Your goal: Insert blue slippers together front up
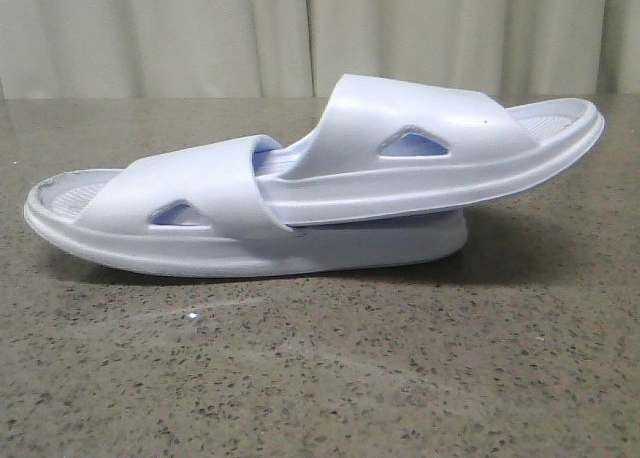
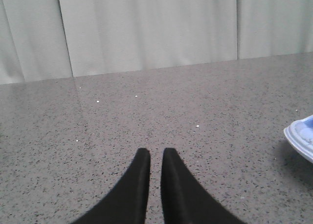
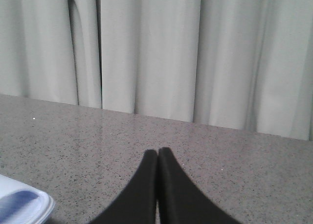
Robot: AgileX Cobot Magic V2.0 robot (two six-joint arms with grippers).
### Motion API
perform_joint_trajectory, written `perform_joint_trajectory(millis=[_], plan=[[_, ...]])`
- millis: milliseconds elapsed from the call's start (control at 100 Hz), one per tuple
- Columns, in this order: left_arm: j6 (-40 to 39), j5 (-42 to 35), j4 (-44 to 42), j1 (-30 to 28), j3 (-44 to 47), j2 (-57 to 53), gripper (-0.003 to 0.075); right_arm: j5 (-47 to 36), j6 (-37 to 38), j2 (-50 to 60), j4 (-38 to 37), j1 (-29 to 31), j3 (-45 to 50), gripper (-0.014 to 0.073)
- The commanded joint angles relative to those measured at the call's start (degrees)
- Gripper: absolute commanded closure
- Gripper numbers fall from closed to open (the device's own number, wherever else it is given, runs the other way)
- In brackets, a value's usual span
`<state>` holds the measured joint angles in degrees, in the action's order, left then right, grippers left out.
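Note:
In the front view the two blue slippers lie on their soles on the table, joined. The lower slipper (image 1: 190,203) lies flat. The upper slipper (image 1: 440,138) has one end pushed under the lower one's strap and tilts up to the right, resting on the lower footbed. Neither gripper shows in the front view. My left gripper (image 2: 156,153) hovers over bare table, fingers nearly together with a thin slit and nothing between them; a slipper edge (image 2: 301,136) shows beside it. My right gripper (image 3: 157,151) is shut and empty, with another slipper edge (image 3: 24,204) at the frame corner.
The speckled grey-brown stone table (image 1: 320,378) stretches in front of and around the slippers. A pale pleated curtain (image 1: 300,28) hangs behind the table's far edge.

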<state>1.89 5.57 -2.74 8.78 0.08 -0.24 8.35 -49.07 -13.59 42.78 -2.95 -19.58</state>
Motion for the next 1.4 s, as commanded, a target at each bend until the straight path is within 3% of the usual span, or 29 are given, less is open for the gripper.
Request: perform_joint_trajectory(millis=[0,820,900,1020,1140,1220,1390], plan=[[-0.6,-4.4,0.0,0.2,0.6,-1.7,0.0704,-3.1,-0.8,-0.4,-0.1,0.2,-1.6,0.0701],[-0.6,-4.4,0.0,0.2,0.6,-1.7,0.0704,-3.0,0.1,-0.4,-0.2,0.2,-0.6,0.0701],[-0.6,-4.4,0.0,0.2,0.6,-1.7,0.0704,-3.0,7.0,-0.4,-5.8,-0.3,-0.3,0.0701],[-0.6,-4.4,0.0,0.2,0.6,-1.7,0.0704,-3.3,28.6,-0.4,-24.6,-1.4,0.9,0.0701],[-0.6,-4.4,0.0,0.2,0.6,-1.7,0.0704,-4.1,43.0,-0.4,-38.2,-2.3,3.0,0.0701],[-0.6,-4.4,0.0,0.2,0.6,-1.7,0.0704,-6.1,47.6,-0.3,-42.8,-2.5,4.8,0.0701],[-0.6,-4.4,0.0,0.2,0.6,-1.7,0.0704,-10.6,49.1,4.1,-43.2,-2.5,10.0,0.0701]])
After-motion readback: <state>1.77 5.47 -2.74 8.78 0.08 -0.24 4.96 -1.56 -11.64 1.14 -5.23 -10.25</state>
